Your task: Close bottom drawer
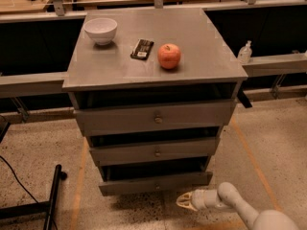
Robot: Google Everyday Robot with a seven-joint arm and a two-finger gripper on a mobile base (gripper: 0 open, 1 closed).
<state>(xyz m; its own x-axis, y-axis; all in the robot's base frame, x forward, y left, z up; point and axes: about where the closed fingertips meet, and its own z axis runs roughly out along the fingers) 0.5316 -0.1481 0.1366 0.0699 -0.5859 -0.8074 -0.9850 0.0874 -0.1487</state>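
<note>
Hovering low before the bottom drawer (156,183) of three: one gripper (183,201), shut.

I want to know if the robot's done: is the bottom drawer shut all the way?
No, the bottom drawer sticks out beyond the middle drawer above it, and the gripper is low in front of it.

Cabinet top (192,37): bowl (100,30), bar (142,49), apple (169,56); jaws near floor (280,143)

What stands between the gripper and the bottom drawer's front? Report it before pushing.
Nothing visible. The gripper sits low over the floor, just in front of the bottom drawer, toward its right end, not touching it. The drawer sticks out slightly; its recess is too dark to check.
</note>
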